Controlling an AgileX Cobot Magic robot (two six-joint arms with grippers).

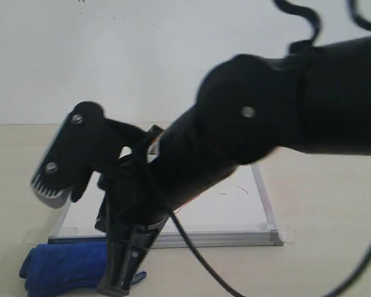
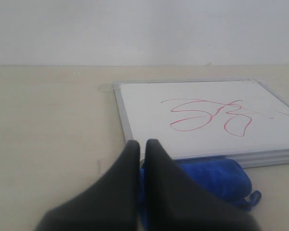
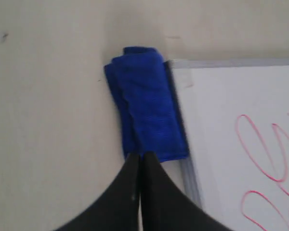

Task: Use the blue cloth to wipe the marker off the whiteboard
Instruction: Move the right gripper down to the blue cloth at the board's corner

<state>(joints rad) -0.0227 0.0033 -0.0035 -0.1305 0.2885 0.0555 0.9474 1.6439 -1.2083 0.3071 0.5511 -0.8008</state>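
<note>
Whiteboard (image 2: 149, 110): smooth white writing face with a faint sheen. Frame (image 2: 123, 118): silver-grey metal, brushed-looking. Tape (image 2: 107, 88): clear glossy film at a corner. Marker (image 2: 207, 115): thin red ink, flat on the board face. Blue cloth (image 3: 147, 106): deep blue fluffy microfibre, soft nap, matt. Counter (image 2: 48, 125): pale beige, smooth, matt. Left pincer (image 2: 141, 143) and right pincer (image 3: 139, 156): black, matt, plastic-looking. Arm housing (image 1: 284, 105): black, smooth, slight sheen. Screw (image 1: 248, 112): bright metal.
</note>
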